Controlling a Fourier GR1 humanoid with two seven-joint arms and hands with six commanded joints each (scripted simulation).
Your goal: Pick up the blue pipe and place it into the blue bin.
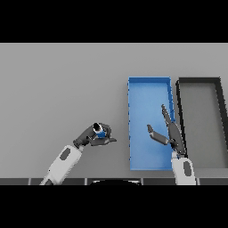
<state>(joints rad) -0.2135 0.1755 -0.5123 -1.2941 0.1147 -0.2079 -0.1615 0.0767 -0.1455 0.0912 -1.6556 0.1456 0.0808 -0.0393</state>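
A small blue pipe (99, 131) with a pale end sits in my left hand (91, 137), whose fingers and thumb curl round it, left of the bin and just above the table. The blue bin (133, 95) is a long rectangular tray at centre right, and nothing lies in the part of it that shows. My right hand (171, 133) hovers over the bin's near right part, fingers straight and thumb spread, holding nothing.
A black bin (219, 89) with a grey floor stands right beside the blue bin on its right. The grey table (58, 84) spreads wide to the left and back.
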